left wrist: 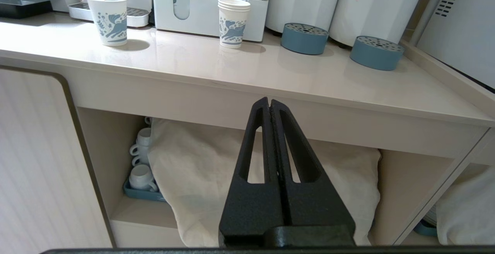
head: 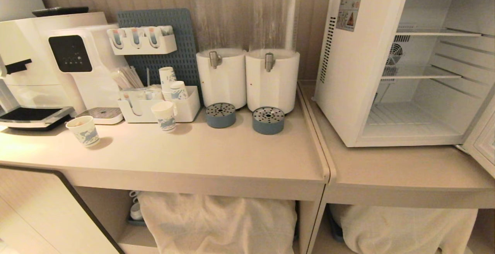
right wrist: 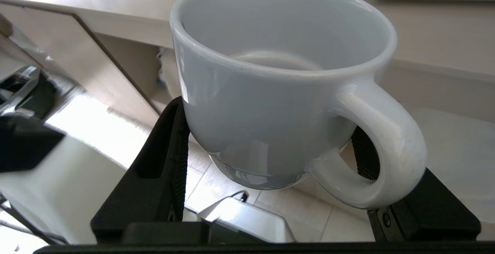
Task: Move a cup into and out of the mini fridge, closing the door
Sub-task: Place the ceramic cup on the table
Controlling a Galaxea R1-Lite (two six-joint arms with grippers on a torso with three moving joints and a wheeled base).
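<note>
White cup (right wrist: 270,91) clamped in the right gripper (right wrist: 270,142), held low in front of the counter.

Cup sits upright, mouth up, handle sticking out past one finger, tiled floor under it. Mini fridge (head: 348,91) stands on the beige counter (head: 232,153) with its door (head: 481,142) swung open, shelves bare; the side sticker is too small to read. Paper cups (head: 84,130) have blue print, no legible words. Left gripper (left wrist: 270,107) is pinched shut, parked below the counter edge.
</note>
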